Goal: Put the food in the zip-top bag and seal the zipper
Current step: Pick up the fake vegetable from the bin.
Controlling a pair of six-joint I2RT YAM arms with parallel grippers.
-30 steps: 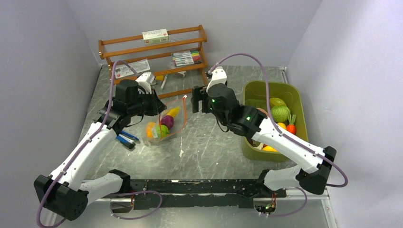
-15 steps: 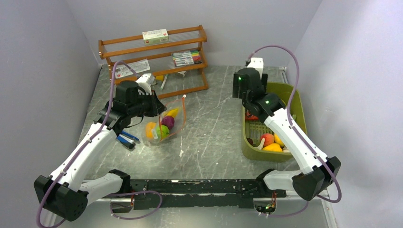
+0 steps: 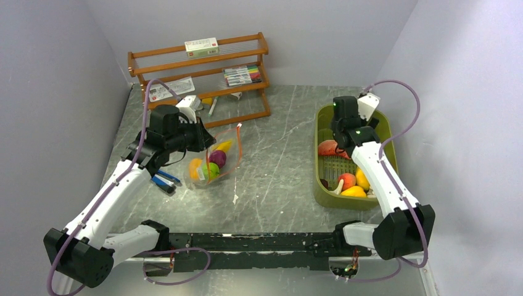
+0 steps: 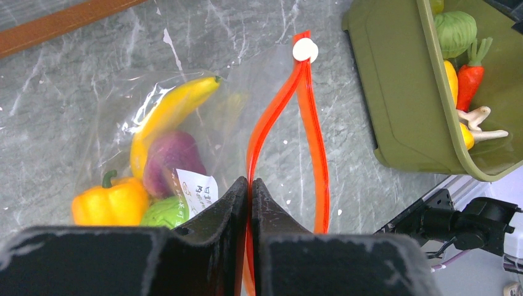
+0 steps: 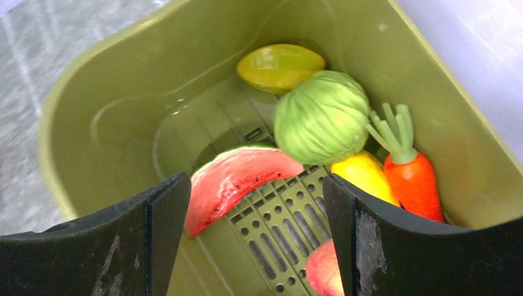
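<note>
Red-orange zipper pinched in the left jaws holds the zip-top bag open just ahead of them — the right jaws, spread wide, hover above food in the bin — probably choosing the next piece

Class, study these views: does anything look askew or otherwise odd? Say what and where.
The zipper of the zip-top bag gapes: below the white slider its two red-orange strips part, and the left pincer pinches only one.
</note>
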